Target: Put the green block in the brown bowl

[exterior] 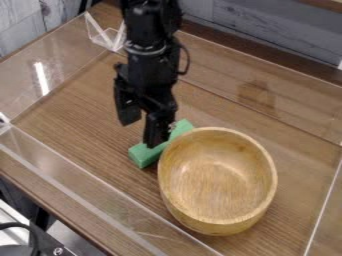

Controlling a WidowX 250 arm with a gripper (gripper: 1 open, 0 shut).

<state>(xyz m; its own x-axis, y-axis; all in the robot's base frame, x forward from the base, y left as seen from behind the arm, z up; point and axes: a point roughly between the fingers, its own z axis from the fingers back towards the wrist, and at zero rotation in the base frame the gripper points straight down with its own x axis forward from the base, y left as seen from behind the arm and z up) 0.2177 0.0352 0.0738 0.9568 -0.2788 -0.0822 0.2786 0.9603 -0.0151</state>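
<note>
The green block (144, 153) lies flat on the wooden table, its right end touching the rim of the brown bowl (218, 181), which stands upright at the front right. My black gripper (140, 120) points straight down just over the block's middle, jaws open. One finger (123, 106) hangs to the block's upper left, and the other finger (158, 131) covers part of the block. I cannot tell whether the fingers touch the block. Nothing is held.
Clear plastic walls (67, 190) fence the wooden tabletop (80, 115) on all sides. A small clear plastic stand (107, 34) sits in the back left corner.
</note>
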